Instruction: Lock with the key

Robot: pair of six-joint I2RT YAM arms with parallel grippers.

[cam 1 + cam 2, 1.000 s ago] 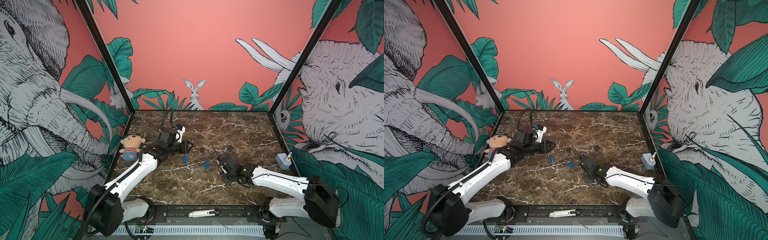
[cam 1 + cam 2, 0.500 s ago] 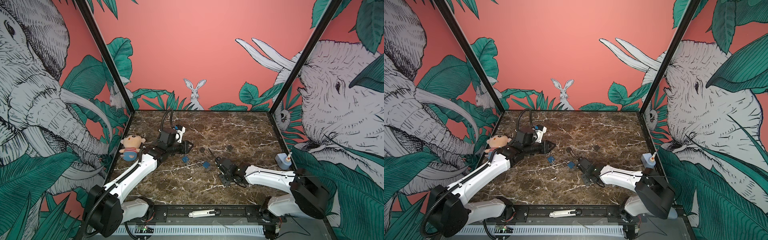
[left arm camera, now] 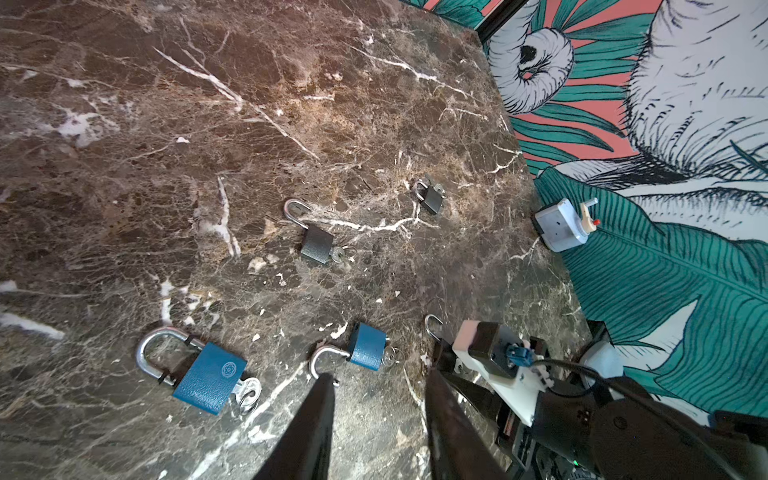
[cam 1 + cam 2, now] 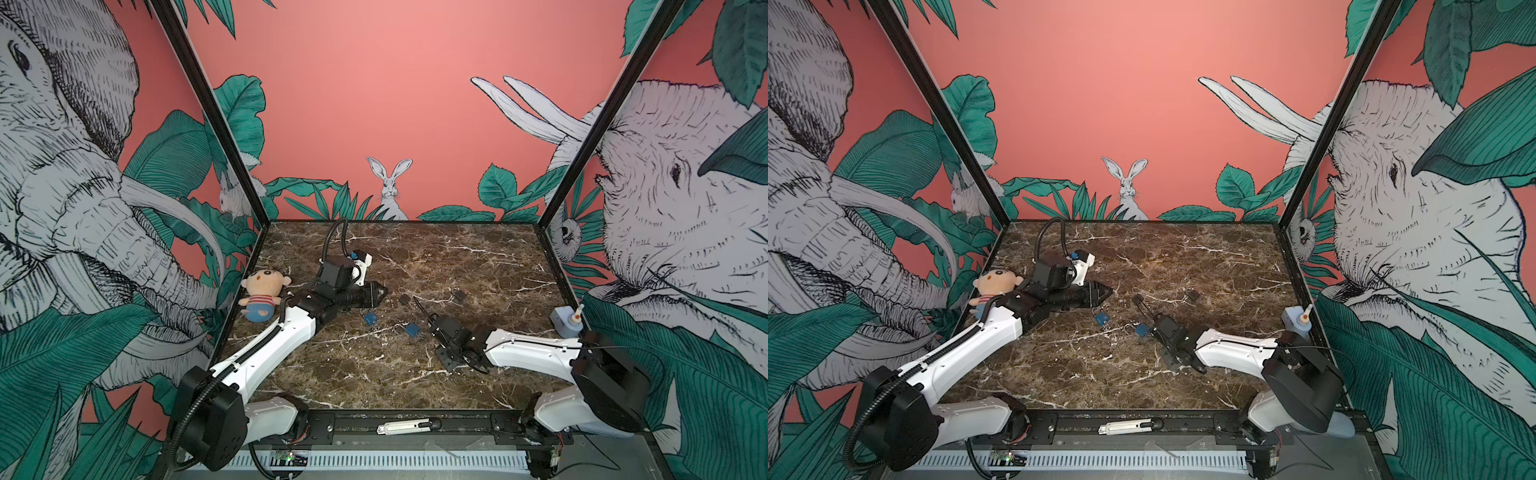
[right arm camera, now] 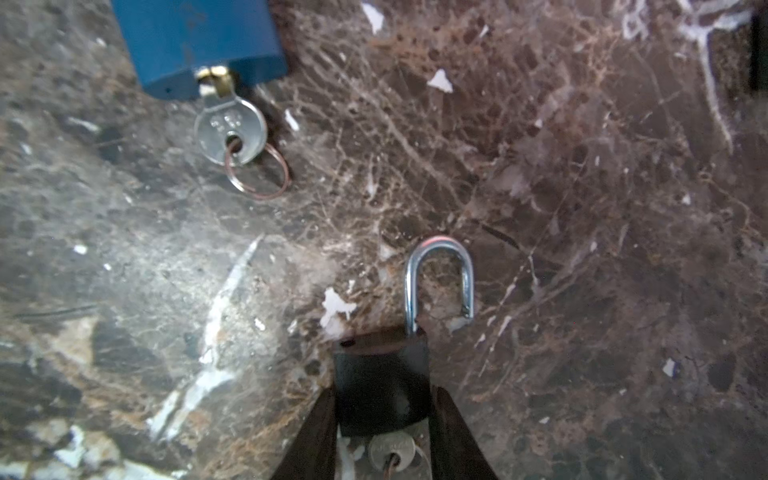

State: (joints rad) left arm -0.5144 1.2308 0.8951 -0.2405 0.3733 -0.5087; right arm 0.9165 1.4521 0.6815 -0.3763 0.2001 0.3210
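The right gripper (image 5: 382,392) is low over the marble table (image 4: 457,249), right of centre in both top views. Its fingers (image 5: 316,436) stand on both sides of the black lock (image 5: 380,374), but the gripper is not yet closed on the body. The lock seems to lie flat on the marble (in the top views the gripper hides it). Its key (image 5: 392,451) sits in the bottom end, between the fingers, with a ring through it. The shackle (image 5: 440,274) is open. One leg is in the body, the free end is swung out past the body's side, and the empty hole shows at the other corner.

Just beside it lies a blue lock (image 5: 195,41) with its own key in it. Its shackle is open too, as the left wrist view shows.

The left gripper (image 3: 380,378) is well above the table on the left, near a doll (image 4: 262,293). Its fingers stand partly apart with nothing between them. A big blue lock (image 3: 208,374) lies nearby, and another black lock (image 3: 318,245), open and keyed, lies farther back. A grey box (image 4: 565,322) stands at the right edge.
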